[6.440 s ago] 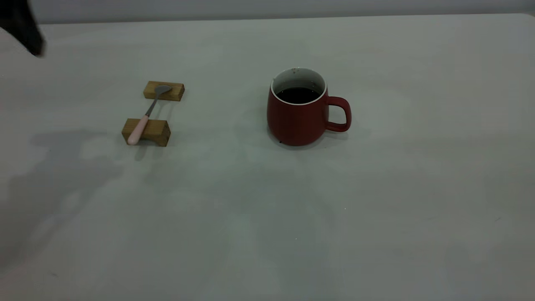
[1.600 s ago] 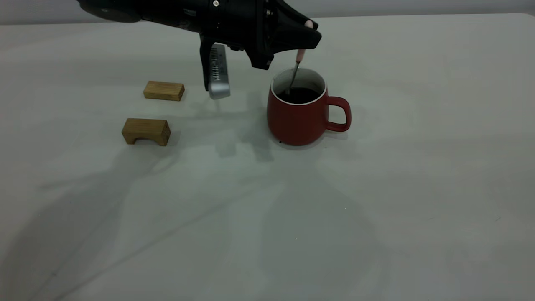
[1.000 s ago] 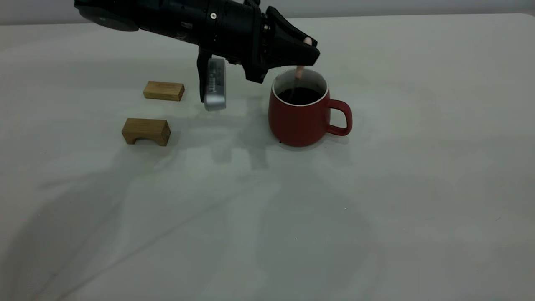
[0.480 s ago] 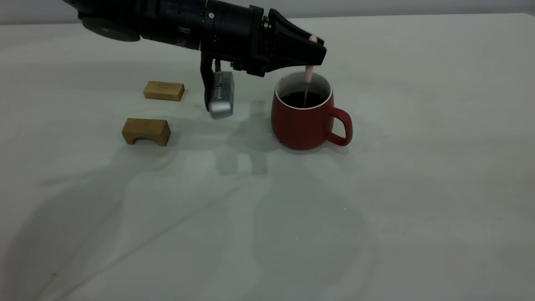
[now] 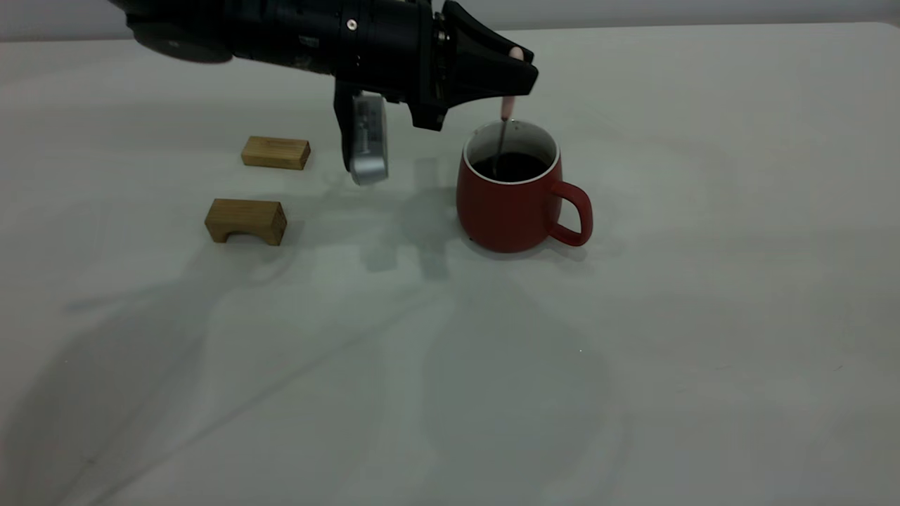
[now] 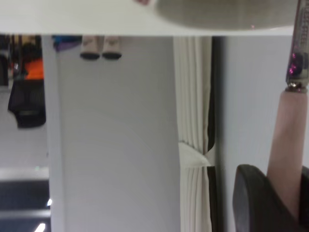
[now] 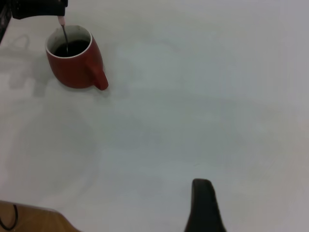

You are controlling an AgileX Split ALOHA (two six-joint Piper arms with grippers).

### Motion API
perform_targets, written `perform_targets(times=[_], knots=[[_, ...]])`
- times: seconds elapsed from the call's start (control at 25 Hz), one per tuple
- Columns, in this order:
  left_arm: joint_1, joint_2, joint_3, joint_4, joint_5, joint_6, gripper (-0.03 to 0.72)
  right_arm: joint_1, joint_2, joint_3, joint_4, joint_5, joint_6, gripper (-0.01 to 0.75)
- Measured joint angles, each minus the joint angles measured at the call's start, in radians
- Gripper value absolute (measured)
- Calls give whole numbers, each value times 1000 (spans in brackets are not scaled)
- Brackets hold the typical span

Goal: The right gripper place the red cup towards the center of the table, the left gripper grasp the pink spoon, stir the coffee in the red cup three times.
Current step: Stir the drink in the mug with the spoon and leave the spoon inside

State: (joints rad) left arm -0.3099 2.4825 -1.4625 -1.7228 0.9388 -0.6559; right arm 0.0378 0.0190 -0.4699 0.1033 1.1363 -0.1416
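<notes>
The red cup (image 5: 510, 211) stands on the table (image 5: 633, 351) near its middle, handle to the right, with dark coffee (image 5: 517, 166) inside. My left gripper (image 5: 520, 74) hovers just above the cup's far-left rim, shut on the pink spoon (image 5: 507, 107). The spoon hangs upright; its grey neck runs down into the coffee and its bowl is hidden there. The left wrist view shows the pink handle (image 6: 287, 145) clamped between the dark fingers (image 6: 251, 198). My right gripper (image 7: 203, 198) is off the exterior view, far from the cup (image 7: 77, 63).
Two wooden blocks lie left of the cup, a flat one (image 5: 275, 152) farther back and an arched one (image 5: 246, 221) nearer. The left arm's silver camera module (image 5: 367, 140) hangs between the blocks and the cup. Bare tabletop spreads in front and to the right.
The spoon has left the blocks and now stands in the coffee. Over the last second the gripper dipped, swung right, then rose and drew back left. The cup slid slightly right and nearer.
</notes>
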Motion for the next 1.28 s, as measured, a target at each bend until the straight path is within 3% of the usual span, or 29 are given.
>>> perform_targets(times=[0.2, 0.4, 0.56, 0.72, 1.0, 1.16, 1.28], knots=[[0, 2, 0, 55, 77, -157, 168, 0, 0, 0, 0, 0, 0, 585], [16, -29, 0, 166, 19, -177, 168, 0, 0, 0, 0, 0, 0, 585], [15, -33, 0, 114, -42, -37, 168, 0, 0, 0, 0, 0, 0, 585], [4, -4, 0, 10, -17, 47, 168, 0, 0, 0, 0, 0, 0, 585], [1, 13, -6, 64, 94, -146, 168, 0, 0, 0, 0, 0, 0, 585], [16, 12, -11, 115, 62, -207, 168, 0, 0, 0, 0, 0, 0, 585], [19, 12, -15, 122, 7, -151, 168, 0, 0, 0, 0, 0, 0, 585]])
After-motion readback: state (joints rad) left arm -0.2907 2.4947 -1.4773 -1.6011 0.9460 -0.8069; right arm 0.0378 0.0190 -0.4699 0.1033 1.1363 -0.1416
